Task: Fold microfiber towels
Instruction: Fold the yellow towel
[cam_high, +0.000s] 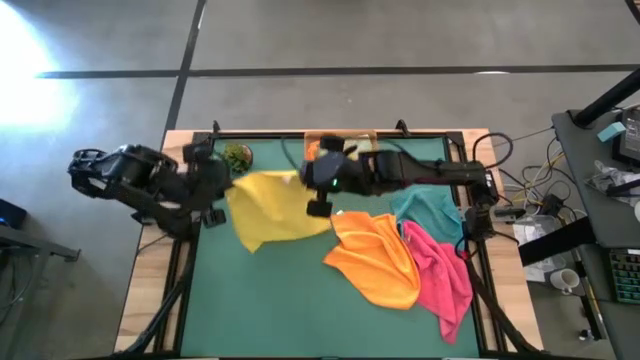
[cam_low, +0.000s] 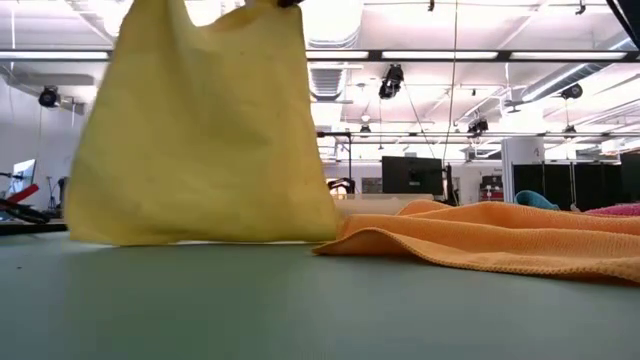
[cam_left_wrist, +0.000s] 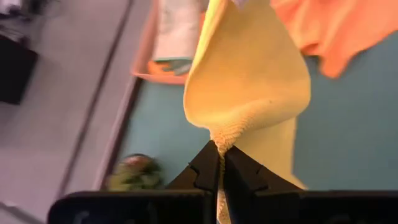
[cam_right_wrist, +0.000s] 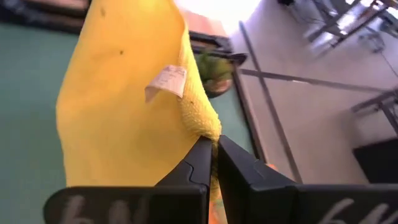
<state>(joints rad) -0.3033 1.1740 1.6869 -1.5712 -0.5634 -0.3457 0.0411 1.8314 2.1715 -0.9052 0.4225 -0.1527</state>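
High view: my left pincer (cam_high: 226, 186) and right pincer (cam_high: 318, 207) each pinch a corner of the yellow towel (cam_high: 272, 207), lifting it off the desk (cam_high: 260, 300) to hang flat for folding

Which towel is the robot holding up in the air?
The yellow towel. Both grippers pinch it and it hangs, while the orange, pink and teal towels lie on the table.

The yellow towel (cam_right_wrist: 118, 118) is nubby matt cloth with a seemingly papery tag (cam_right_wrist: 166, 82), over a smooth matt table (cam_low: 250, 300).
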